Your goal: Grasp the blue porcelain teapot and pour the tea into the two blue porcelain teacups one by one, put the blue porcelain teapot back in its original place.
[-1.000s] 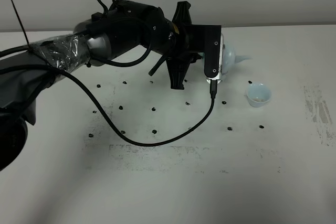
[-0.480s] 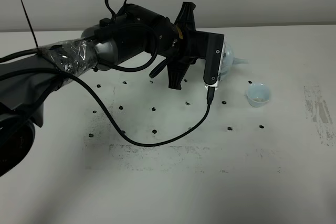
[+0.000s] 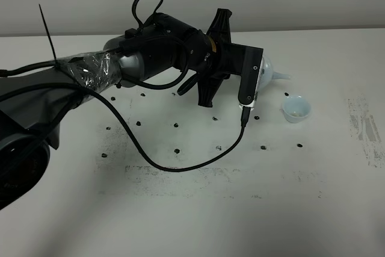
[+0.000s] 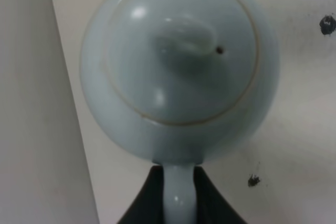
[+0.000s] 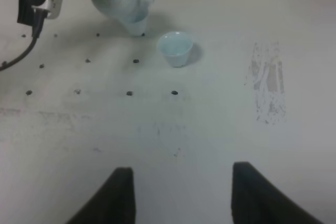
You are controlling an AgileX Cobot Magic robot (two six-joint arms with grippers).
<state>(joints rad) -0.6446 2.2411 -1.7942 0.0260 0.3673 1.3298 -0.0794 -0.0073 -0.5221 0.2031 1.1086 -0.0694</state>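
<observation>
L gripper (image 4: pixel 178 200) grips teapot (image 4: pixel 178 66) handle near teacup (image 3: pixel 296 109)

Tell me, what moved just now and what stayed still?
The left gripper, shut on the handle of the blue teapot, carried it a little to the right, nearer the teacup. Its grip did not let go. The teacup stayed where it was.
</observation>
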